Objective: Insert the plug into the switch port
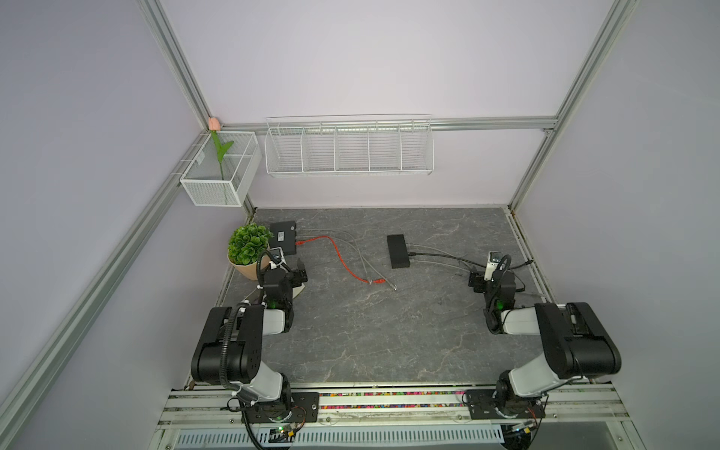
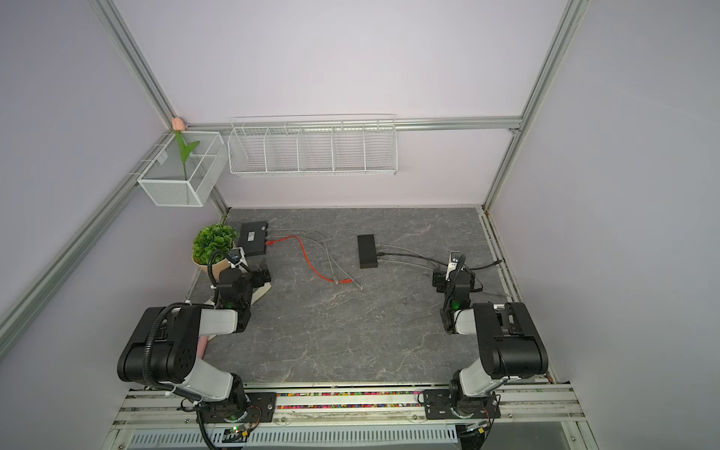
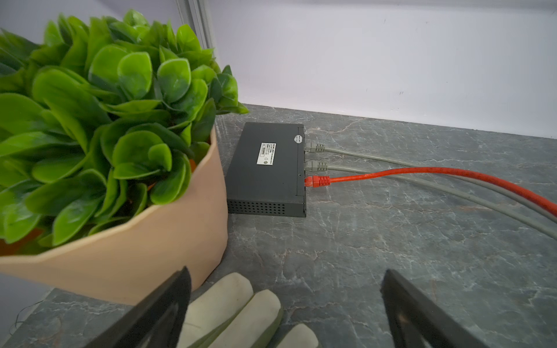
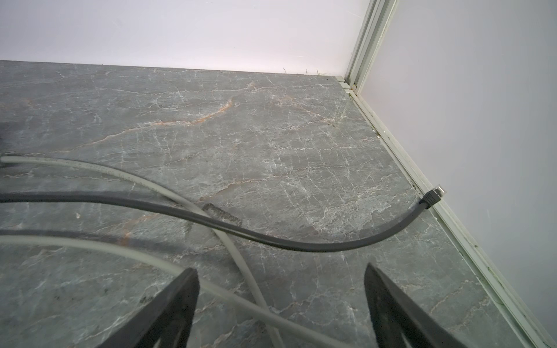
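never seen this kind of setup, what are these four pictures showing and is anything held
A left robot arm and a right robot arm are mounted at the near edge of a grey marble-patterned tabletop. Two pictures look down from overhead, nearly alike. The other two come from a camera on each wrist; the black prongs are the left end effector and right end effector, both open, holding nothing. On the surface lie a flat black switch box with a red cable and pale grey cables plugged in, a second black switch box, a dark grey cable ending in a loose plug, a green leafy plant in a beige pot and a pale fabric glove.
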`<state>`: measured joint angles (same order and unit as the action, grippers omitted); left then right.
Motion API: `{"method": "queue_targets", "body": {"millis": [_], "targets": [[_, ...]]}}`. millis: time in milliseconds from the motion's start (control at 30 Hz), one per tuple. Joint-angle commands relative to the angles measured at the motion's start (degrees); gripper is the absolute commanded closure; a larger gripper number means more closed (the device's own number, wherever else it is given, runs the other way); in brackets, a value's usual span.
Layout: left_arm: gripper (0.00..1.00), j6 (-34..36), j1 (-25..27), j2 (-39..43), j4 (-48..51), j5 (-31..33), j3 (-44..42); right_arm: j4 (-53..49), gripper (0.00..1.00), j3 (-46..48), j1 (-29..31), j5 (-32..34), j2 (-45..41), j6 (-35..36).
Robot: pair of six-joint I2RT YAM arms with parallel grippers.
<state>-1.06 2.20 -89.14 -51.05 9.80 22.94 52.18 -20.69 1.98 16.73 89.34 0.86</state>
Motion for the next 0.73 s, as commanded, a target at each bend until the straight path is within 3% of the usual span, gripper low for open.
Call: {"method": "queue_targets", "body": {"millis": [0, 700], "targets": [[0.02, -0.4, -0.2, 0.3, -0.3, 0.3, -0.4, 1.3, 0.11, 0.2, 0.2, 0.8, -1.0, -0.5], [0.01, -0.3, -0.3, 0.3, -0.3, 0.5, -0.3, 1.0, 0.11, 0.0, 0.2, 0.7, -1.0, -0.5]]}}
